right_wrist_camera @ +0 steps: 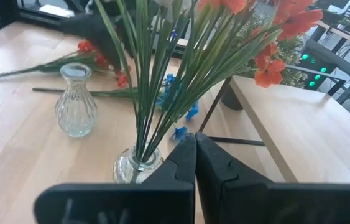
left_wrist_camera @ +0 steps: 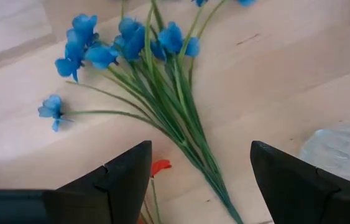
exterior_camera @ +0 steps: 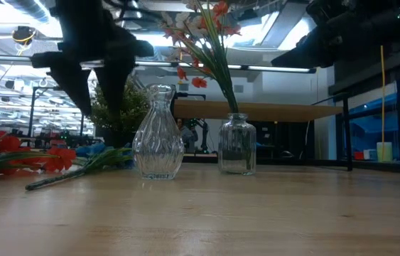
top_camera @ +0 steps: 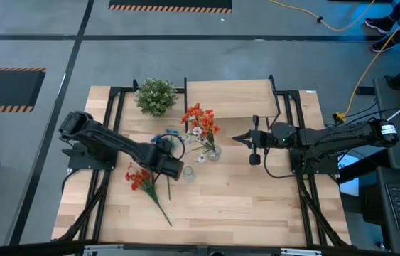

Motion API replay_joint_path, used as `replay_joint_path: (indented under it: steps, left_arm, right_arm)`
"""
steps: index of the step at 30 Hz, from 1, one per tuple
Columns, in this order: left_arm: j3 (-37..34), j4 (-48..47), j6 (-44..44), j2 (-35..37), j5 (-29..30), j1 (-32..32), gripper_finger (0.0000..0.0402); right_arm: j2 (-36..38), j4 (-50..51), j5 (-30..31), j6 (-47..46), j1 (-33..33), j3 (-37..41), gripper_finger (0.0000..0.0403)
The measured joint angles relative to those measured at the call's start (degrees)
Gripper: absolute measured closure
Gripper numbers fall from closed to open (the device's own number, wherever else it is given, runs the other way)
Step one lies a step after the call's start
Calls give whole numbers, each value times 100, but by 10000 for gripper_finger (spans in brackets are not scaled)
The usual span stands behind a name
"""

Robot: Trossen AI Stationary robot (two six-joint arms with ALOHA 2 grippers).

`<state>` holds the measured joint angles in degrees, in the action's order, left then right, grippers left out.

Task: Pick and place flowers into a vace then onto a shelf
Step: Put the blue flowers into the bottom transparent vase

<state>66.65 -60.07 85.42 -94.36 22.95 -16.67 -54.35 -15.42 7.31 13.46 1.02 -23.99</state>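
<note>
Closest to the low camera stands an empty ribbed clear glass vase with a narrow neck point(exterior_camera: 158, 133), upright on the light-wood tabletop point(top_camera: 242, 199). Just beside that ribbed vase, toward the shelf, a smaller round clear glass jar point(exterior_camera: 237, 144) holds a red-orange flower spray point(top_camera: 201, 121) together with a pale white-green spray point(top_camera: 197, 132), their thin green stems fanning up out of its mouth. On the ribbed vase's other side, the blue flower spray point(left_wrist_camera: 131, 43) lies flat on the tabletop, and the second red-orange spray point(top_camera: 141, 180) lies near it, its long stem running toward the tabletop's front edge. Above the blue spray's stems hangs the left tool point(left_wrist_camera: 199, 180), its dark fingers point(left_wrist_camera: 122, 177) spread wide with nothing between them. Beyond the jar from the ribbed vase, the right tool point(right_wrist_camera: 194, 165) is pinched fully together, holding nothing, pointing at the jar. Behind the jar sits the raised light-wood shelf on thin black legs point(top_camera: 231, 98), bare on top, with a round bushy green-white potted plant point(top_camera: 156, 95) near its end.
</note>
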Motion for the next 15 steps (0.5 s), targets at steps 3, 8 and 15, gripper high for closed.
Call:
replay_joint_path:
  steps: [3,8,15]
  left_arm:
    - [1,70,202,-184,-15,-7,137]
    - [0,367,407,-444,-273,-4,137]
    - [4,595,595,-710,-590,-4,137]
  right_arm:
    - [0,-3,7,-270,0,0,399]
    - [0,94,41,-394,0,0,399]
    - [52,80,55,-353,0,0,399]
